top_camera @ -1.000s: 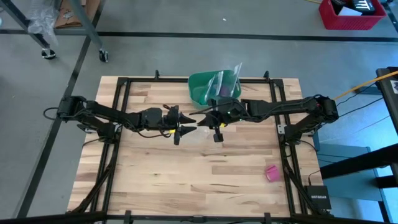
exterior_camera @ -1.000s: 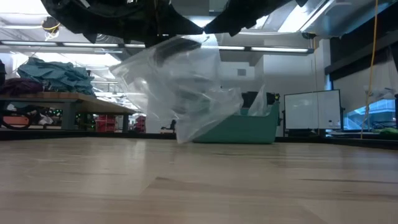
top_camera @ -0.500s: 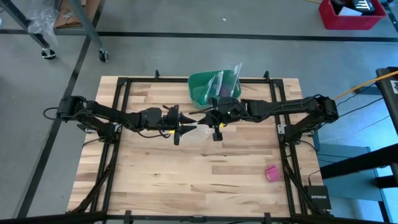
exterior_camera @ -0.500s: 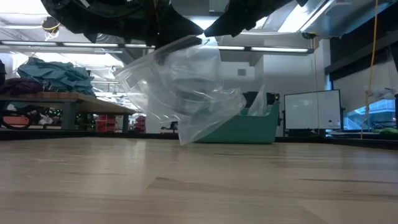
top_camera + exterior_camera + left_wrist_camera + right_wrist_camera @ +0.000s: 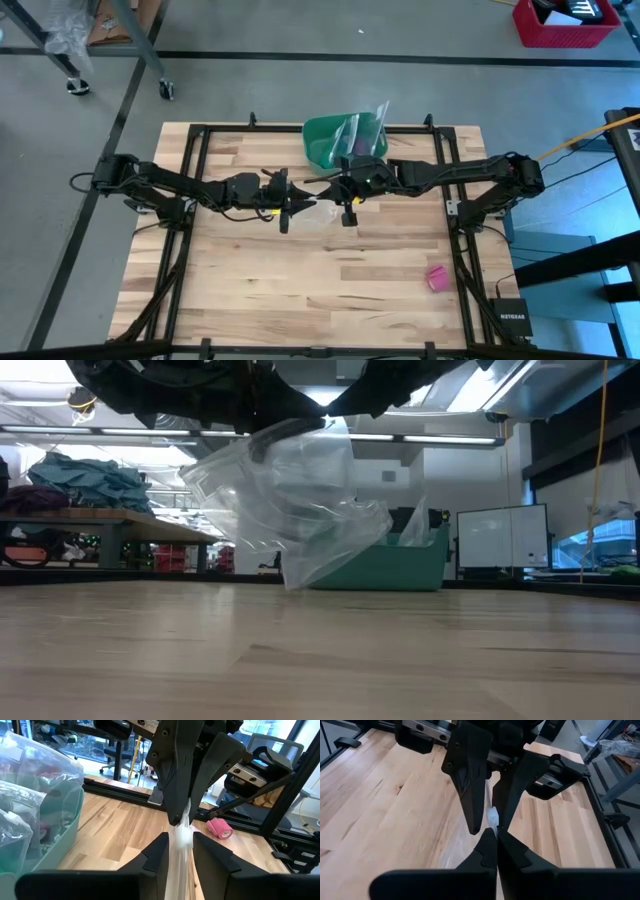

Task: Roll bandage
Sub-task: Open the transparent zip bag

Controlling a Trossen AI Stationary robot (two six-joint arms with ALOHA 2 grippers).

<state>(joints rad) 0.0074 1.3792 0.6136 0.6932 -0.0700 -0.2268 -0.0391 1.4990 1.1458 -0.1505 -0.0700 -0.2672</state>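
1. currently the left gripper (image 5: pixel 297 208) and the right gripper (image 5: pixel 337 199) meet nose to nose above mid-table. the right one pinches the top edge of a clear plastic bag (image 5: pixel 290 510), which hangs between them, clear of the table (image 5: pixel 250 290).
2. left gripper state: the left wrist view shows its fingers (image 5: pixel 155 855) closing onto the bag's film, with a narrow gap still left around the bunched plastic.
3. right gripper state: the right wrist view shows its fingers (image 5: pixel 487 845) pressed together on the same edge of film.
4. bandage (image 5: pixel 437 278) location: it lies on the table well apart from both grippers, toward the right arm's near corner. neither gripper touches it. the left wrist view shows it beyond the right gripper (image 5: pixel 220 828).
5. bandage appearance: a small, bright pink roll, far smaller than the green bowl (image 5: pixel 325 145) that sits just behind the grippers. it appears already wound, with no loose tail visible at this range.
6. handling judgement: the bandage is probably light, soft and compressible, so a hard squeeze would flatten it. fabric should give good friction, but a free end could unwind if it is lifted carelessly.
7. grip advice: take hold across the roll's round body, fingers on opposite sides, with moderate closing force.
8. caution: the bag film is thin and slippery, and may slide from the right gripper's pinch.
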